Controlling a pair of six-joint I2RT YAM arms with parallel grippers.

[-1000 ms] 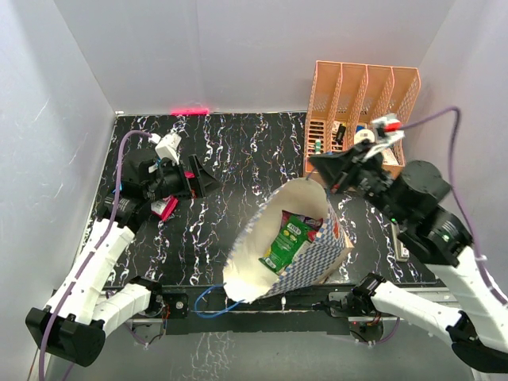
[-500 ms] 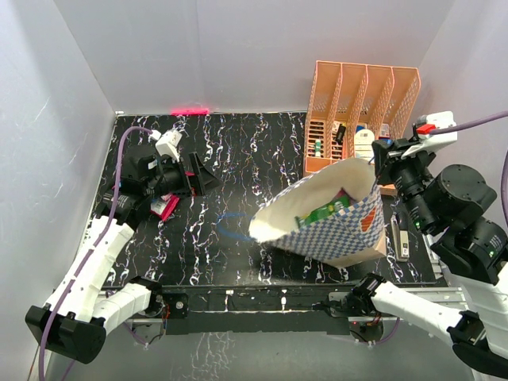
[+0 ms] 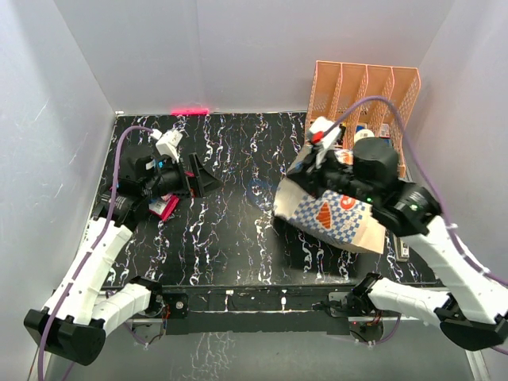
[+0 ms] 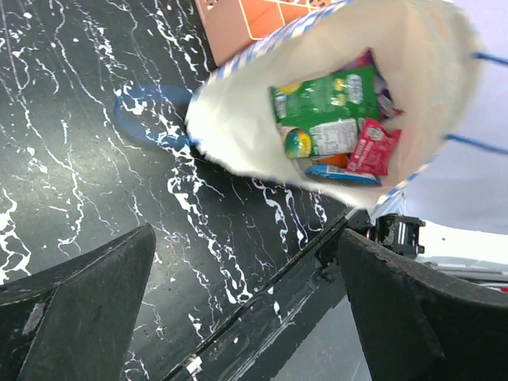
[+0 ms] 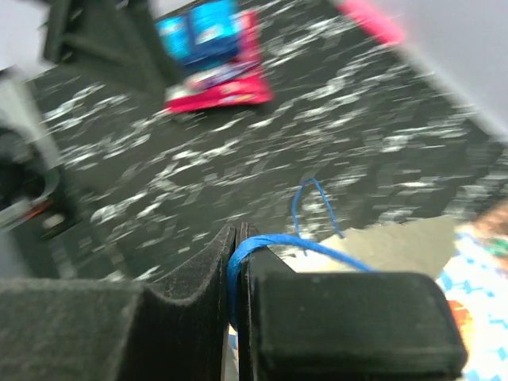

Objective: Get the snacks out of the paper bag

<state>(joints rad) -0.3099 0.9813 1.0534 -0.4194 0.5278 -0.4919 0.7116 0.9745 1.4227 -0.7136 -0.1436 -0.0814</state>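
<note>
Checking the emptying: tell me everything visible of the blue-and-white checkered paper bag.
The blue-and-white checkered paper bag is tipped on its side on the black marbled table, open mouth toward the left arm. Its inside is cream and holds green, red and blue snack packets. The right gripper pinches one thin blue cord handle; the other handle sticks out in a loop from the bag's mouth.
</note>
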